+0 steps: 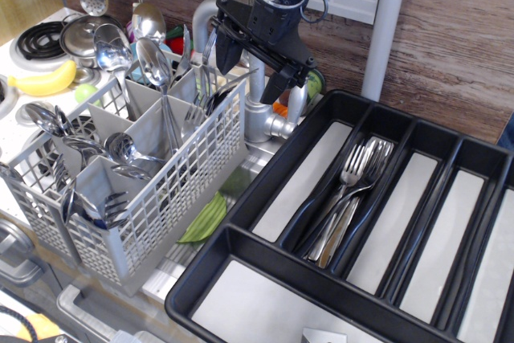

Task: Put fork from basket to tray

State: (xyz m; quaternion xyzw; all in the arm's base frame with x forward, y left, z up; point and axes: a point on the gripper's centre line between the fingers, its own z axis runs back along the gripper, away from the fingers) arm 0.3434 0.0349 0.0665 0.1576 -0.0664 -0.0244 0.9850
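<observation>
Your gripper [250,65] hangs open above the far right corner of the basket, tilted, with its two black fingers [227,47] spread wide and nothing between them; you can see the grey faucet [259,110] through the gap.

Now from big to small. You have the tray [265,238] on the right, black and wide, with long parallel compartments and pale bottoms. In its second long compartment some forks and other cutlery [349,194] lie together, heads toward the far end. On the left you have the basket [161,206], light grey lattice, standing upright just beside the tray's left edge. Its compartments hold spoons [152,66] with round bowls up and other cutlery. In the far right compartment, just under your gripper, stands the fork [206,70], slim and shiny, upright, tines down inside; the gripper does not touch it. Behind the basket you see a yellow banana [44,82] on the white stove top
</observation>
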